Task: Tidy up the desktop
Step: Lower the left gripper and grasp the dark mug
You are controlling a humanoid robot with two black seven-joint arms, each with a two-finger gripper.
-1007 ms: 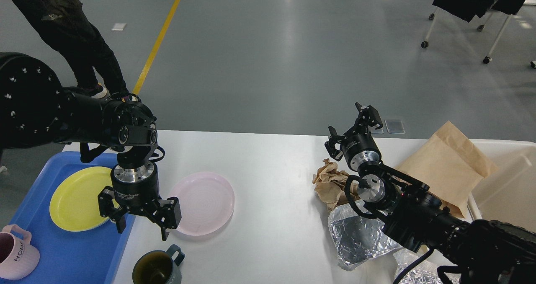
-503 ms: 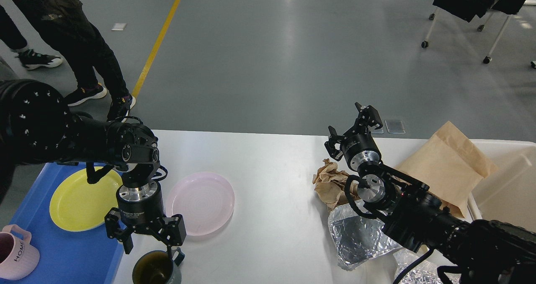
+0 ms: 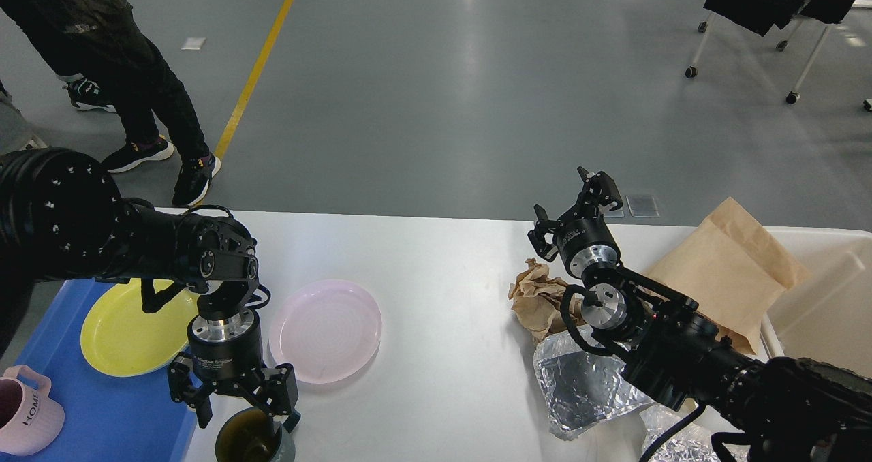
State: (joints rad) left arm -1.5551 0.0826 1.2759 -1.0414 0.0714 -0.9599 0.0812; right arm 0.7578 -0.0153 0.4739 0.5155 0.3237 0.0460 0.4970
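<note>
At near-left edge of surface (image 3: 436,257), our left pincer (image 3: 235,401) hangs spread right over dark mug (image 3: 253,440). We reckon mug pickup underway; next drop lower, pinch rim, carry to blue tray (image 3: 102,414). Right pincer (image 3: 575,206) spread, idle above crumpled paper (image 3: 535,298).

Single head cam — looks fwd and down onto desktop (image 3: 436,257), close.
</note>
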